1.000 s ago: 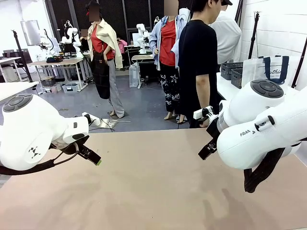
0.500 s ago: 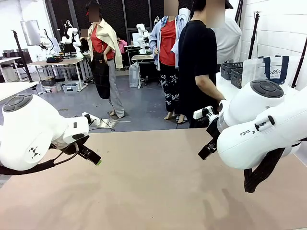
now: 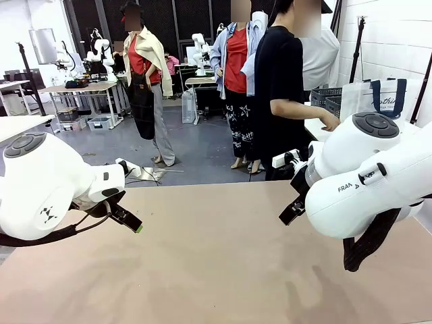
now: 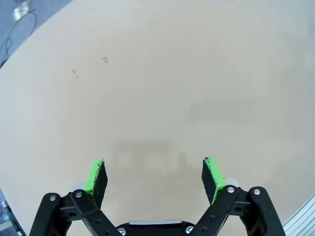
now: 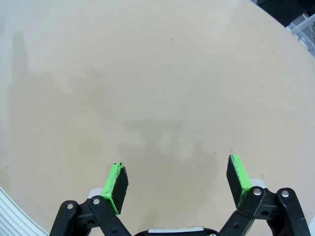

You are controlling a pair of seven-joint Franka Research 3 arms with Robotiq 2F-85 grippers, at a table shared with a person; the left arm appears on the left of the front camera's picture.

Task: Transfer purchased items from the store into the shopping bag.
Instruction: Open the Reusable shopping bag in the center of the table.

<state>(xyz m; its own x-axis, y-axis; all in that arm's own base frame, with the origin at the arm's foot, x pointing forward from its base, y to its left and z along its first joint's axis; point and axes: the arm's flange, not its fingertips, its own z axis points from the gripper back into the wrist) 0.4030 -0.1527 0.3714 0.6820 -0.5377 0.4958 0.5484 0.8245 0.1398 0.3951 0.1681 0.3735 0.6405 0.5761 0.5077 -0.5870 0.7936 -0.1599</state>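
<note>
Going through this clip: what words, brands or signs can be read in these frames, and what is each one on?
"FRAN": black print on the right arm; a further "A" shows after a gap.
"othin": navy script on the bag with navy handles; both ends of the word are hidden by the straps, and the smaller line beneath is too small to read.
Left arm: a small black emblem, no letters.

Grey floor (image 3: pixel 196 145), white brick wall (image 3: pixel 386 37), cluttered worktable (image 3: pixel 86 88), tan tabletop (image 3: pixel 216 263)
</note>
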